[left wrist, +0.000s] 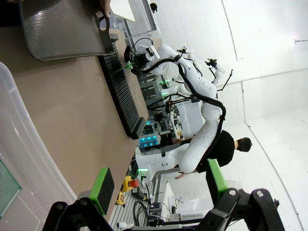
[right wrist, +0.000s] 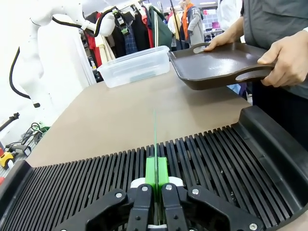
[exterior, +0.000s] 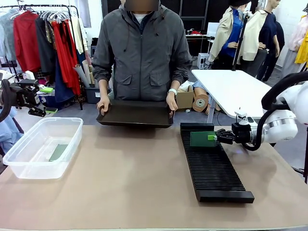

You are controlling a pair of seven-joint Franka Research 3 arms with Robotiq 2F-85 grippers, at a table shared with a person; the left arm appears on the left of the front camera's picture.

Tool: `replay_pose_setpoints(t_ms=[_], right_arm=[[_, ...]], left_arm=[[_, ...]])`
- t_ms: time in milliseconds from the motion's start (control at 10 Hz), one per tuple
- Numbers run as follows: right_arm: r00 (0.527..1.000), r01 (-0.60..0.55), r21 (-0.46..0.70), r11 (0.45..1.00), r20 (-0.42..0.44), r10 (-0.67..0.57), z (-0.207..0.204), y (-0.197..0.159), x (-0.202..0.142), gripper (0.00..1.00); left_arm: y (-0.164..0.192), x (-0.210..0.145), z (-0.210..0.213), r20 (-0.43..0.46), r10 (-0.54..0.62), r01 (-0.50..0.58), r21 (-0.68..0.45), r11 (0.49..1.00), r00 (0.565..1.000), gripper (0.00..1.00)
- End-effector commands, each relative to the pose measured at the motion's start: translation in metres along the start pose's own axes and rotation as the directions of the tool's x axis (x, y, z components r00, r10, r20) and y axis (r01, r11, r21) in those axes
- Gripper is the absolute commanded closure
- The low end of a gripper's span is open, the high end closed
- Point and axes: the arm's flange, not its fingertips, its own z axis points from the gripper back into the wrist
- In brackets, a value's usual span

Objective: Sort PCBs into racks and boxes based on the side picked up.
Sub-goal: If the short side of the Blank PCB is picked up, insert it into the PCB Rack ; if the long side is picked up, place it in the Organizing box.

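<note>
My right gripper (exterior: 212,137) is shut on a green PCB (exterior: 201,139), holding it upright on edge over the far end of the long black rack (exterior: 211,166). In the right wrist view the PCB (right wrist: 155,137) shows edge-on, in line with the rack's (right wrist: 216,159) slots, between my shut gripper's (right wrist: 156,175) green pads. Another PCB (exterior: 58,152) lies flat in the clear box (exterior: 19,159) at the table's left. My left gripper (exterior: 36,98) hangs raised beyond the box, open (left wrist: 159,185), nothing between its fingers (left wrist: 102,185).
A person at the far side holds a shallow black tray (exterior: 137,115) by both handles, just above the table's far edge; a hand (right wrist: 288,60) grips it near the rack's end. Bare tabletop (exterior: 130,178) lies between box and rack.
</note>
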Motion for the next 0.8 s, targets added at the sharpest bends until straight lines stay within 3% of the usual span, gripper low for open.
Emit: replay_pose_setpoints(t_ms=[0,400,500,700], right_arm=[[0.999,-0.033,0.009,0.999,-0.017,0.034,-0.0008,-0.0034,-0.0165,1.00],[1.000,-0.017,0.016,1.000,0.012,0.017,0.0029,-0.0057,-0.0224,1.00],[1.000,-0.008,0.009,1.000,0.022,0.007,0.0040,-0.0058,-0.0206,0.91],[0.999,-0.002,0.004,1.000,0.054,0.002,0.0073,-0.0055,-0.0163,0.51]], left_arm=[[-0.0012,-0.0010,0.0011,-0.005,-0.001,0.001,-0.007,1.000,1.000,0.00],[-0.0012,-0.0010,0.0011,-0.005,-0.001,0.001,-0.007,1.000,1.000,0.00],[-0.0012,-0.0010,0.0011,-0.005,-0.001,0.001,-0.007,1.000,1.000,0.00],[-0.0012,-0.0010,0.0011,-0.005,-0.001,0.001,-0.007,1.000,1.000,0.00]])
